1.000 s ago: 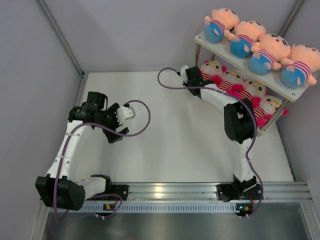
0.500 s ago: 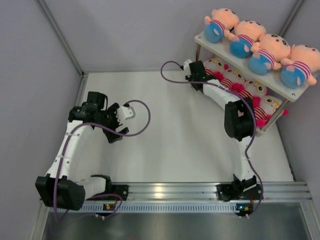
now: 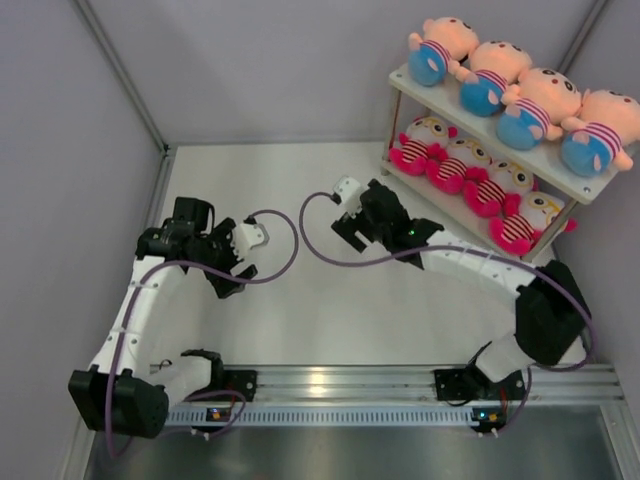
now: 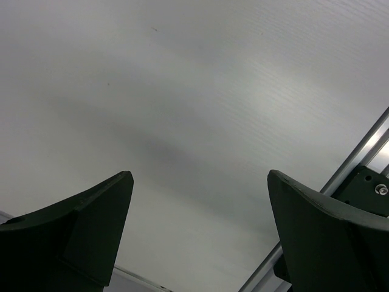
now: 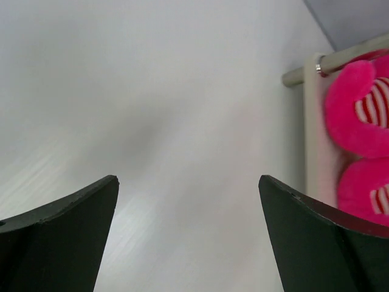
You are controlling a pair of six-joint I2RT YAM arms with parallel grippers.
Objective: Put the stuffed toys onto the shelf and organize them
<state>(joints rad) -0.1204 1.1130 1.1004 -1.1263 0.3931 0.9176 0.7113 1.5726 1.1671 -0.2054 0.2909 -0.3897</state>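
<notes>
All eight stuffed toys are up on the shelf (image 3: 470,128) at the back right corner of the table (image 3: 330,310). Four peach boys (image 3: 535,100) lie in a row along the top board, blue shorts toward the front. Four hot-pink dolls (image 3: 470,180) sit side by side on the lower tier. The right hand (image 3: 342,230) hangs over bare table, near the shelf's left end but apart from it, fingers spread wide and holding nothing. The left hand (image 3: 236,272) hovers over the table's left side, well away from the shelf, also spread and empty.
</notes>
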